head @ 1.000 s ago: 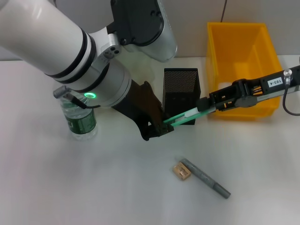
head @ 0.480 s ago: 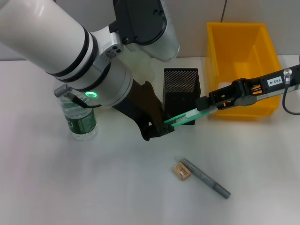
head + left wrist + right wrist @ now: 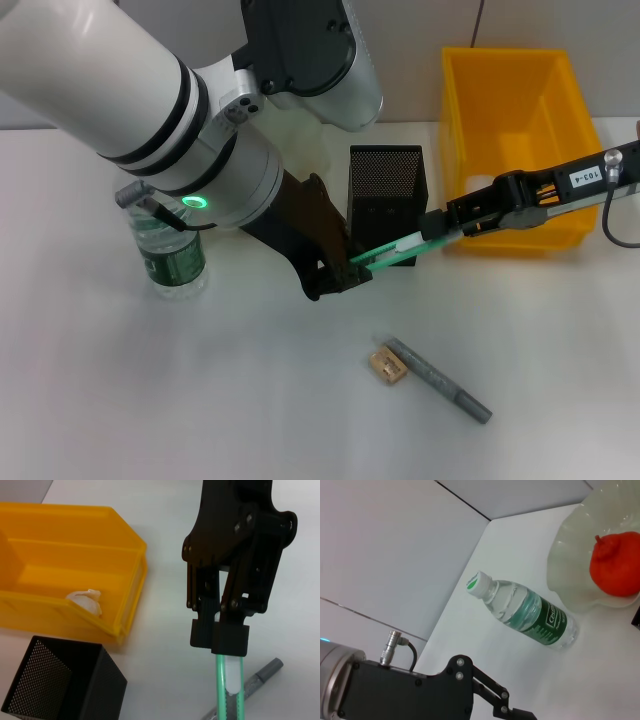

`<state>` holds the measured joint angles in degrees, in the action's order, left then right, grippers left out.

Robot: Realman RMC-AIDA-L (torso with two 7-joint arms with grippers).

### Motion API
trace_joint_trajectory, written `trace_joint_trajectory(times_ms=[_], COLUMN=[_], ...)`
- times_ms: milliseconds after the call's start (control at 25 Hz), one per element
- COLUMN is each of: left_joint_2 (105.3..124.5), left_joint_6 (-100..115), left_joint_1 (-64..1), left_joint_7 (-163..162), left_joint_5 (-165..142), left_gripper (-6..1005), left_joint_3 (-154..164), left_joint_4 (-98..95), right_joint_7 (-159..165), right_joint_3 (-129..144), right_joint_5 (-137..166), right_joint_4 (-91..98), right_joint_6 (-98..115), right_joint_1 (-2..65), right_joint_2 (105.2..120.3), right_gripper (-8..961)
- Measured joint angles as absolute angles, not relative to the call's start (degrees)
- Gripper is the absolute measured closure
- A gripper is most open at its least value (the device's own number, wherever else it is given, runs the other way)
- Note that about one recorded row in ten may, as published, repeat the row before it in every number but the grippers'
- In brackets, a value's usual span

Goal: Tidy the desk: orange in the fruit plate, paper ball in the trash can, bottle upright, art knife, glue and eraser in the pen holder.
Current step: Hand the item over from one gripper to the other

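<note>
The left gripper has its fingers clamped on the green art knife (image 3: 385,252), just in front of the pen holder (image 3: 386,190). The right gripper touches its other end; I cannot tell its fingers. Next, close the right gripper on the knife and let go with the left.

My head camera looks down on the desk; the close left wrist view faces the pen holder (image 3: 60,685), shared at the head view's twelve o'clock.

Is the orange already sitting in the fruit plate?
Yes, the right wrist view shows the orange resting inside the pale fruit plate.
</note>
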<state>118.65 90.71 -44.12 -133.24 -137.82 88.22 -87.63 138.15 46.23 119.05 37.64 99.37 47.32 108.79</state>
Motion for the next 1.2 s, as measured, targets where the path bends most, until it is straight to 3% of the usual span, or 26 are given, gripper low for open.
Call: trace_joint_trajectory(times_ms=[920, 1200], left_joint_2=[118.65, 118.65], left_joint_6=[90.67, 90.68], left_joint_1=[-43.96, -44.1], left_joint_7=[-133.32, -134.47], left_joint_5=[-137.79, -137.81], left_gripper=[799, 798], left_joint_3=[88.22, 87.93], left_joint_4=[-87.63, -87.63], right_joint_7=[137.52, 137.24], right_joint_3=[46.2, 46.09], right_joint_5=[118.95, 118.9], right_joint_4=[37.97, 37.98], right_joint_6=[99.42, 99.43], right_joint_1=[47.19, 47.24], right_joint_2=[108.9, 109.0], right_gripper=[791, 792])
